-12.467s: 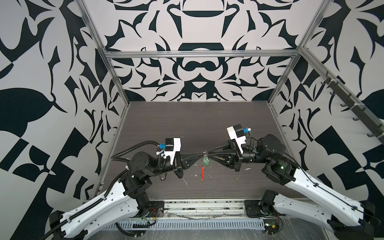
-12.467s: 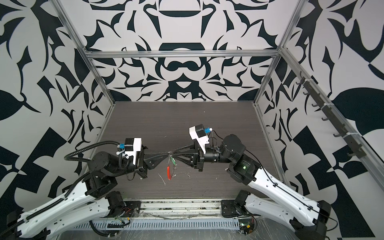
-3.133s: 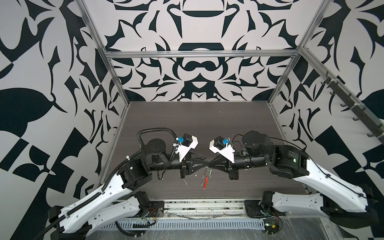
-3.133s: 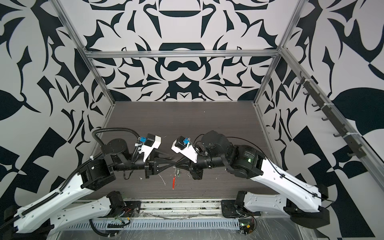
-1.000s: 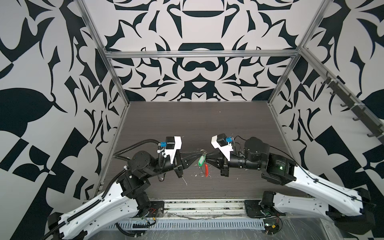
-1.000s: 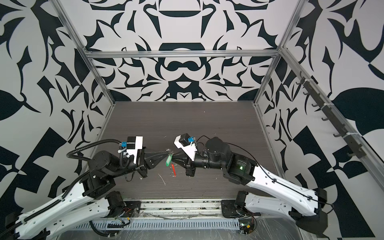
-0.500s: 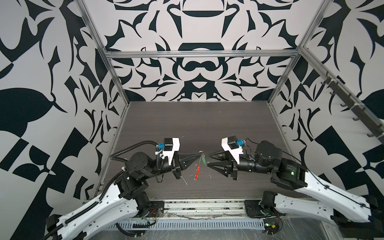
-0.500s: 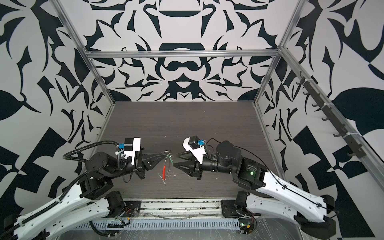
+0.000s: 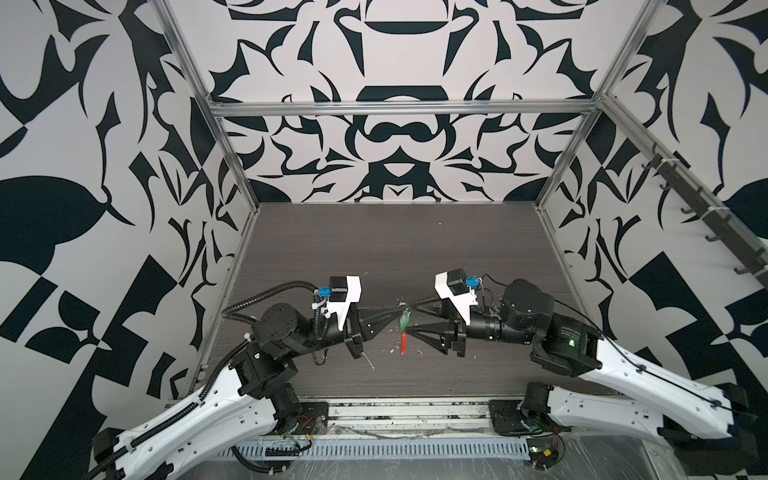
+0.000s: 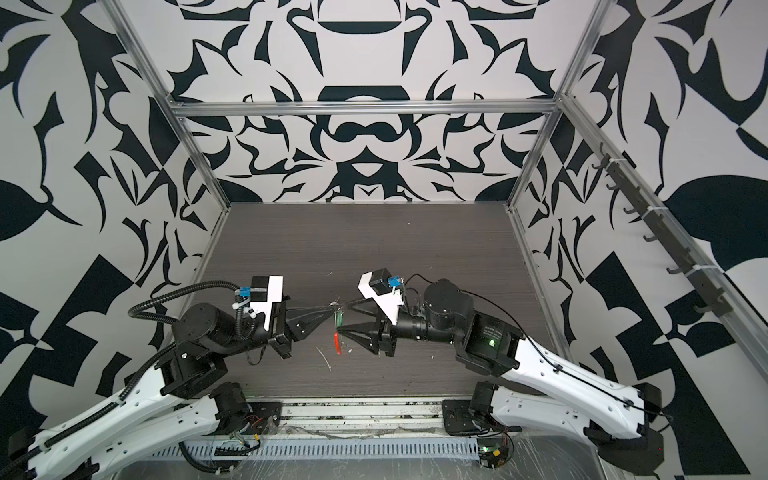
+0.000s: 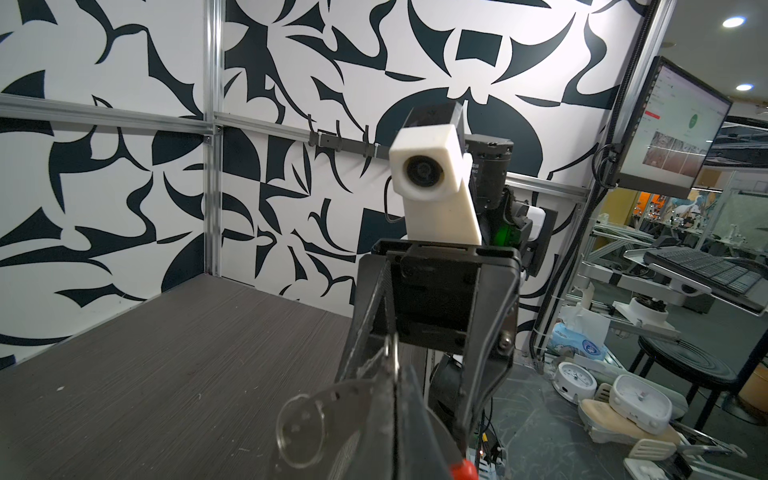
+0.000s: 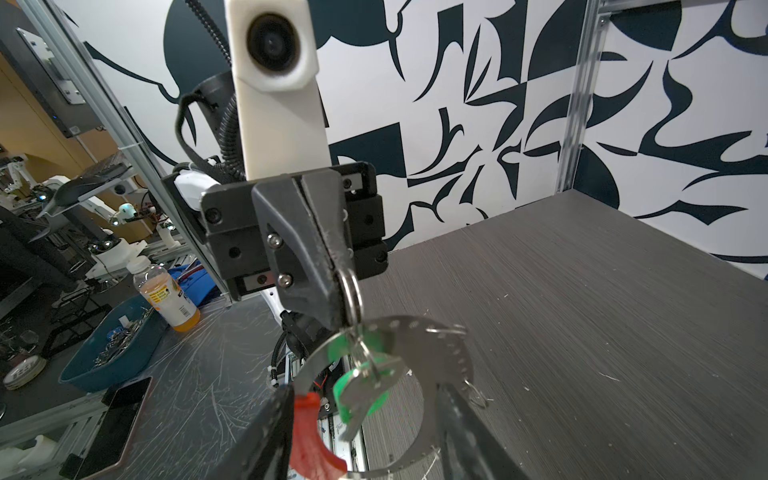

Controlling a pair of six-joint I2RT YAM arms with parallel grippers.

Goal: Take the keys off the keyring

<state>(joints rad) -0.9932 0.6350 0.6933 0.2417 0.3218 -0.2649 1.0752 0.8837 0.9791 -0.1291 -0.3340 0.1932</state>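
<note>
My left gripper [image 9: 397, 310] [image 10: 332, 308] is shut on the keyring's top, holding it above the dark table [image 9: 374, 249]. In the right wrist view its closed fingers [image 12: 328, 257] pinch a small wire loop [image 12: 351, 295]. From that loop hang the grey keyring band [image 12: 455, 353] with its red sleeve [image 12: 311, 436], a green tag [image 12: 365, 405] and a metal key [image 12: 361, 399]. In both top views the green tag [image 9: 404, 322] [image 10: 339, 319] and red sleeve [image 9: 403, 344] [image 10: 336, 343] dangle between the arms. My right gripper [image 9: 408, 320] [image 10: 343, 318] [image 12: 365, 440] is open, its fingers on either side of the hanging band.
White scraps [image 9: 370, 361] lie on the table under the grippers. Patterned walls with metal posts [image 9: 232, 166] close in three sides, and a rail [image 9: 395, 415] runs along the front edge. A bottle [image 12: 166, 299] and a blue bin [image 12: 112, 357] stand outside the cell.
My right gripper was only slightly open at the green tag a second ago. It has opened wider and moved slightly left, towards the keyring. The keyring now hangs from the left gripper alone.
</note>
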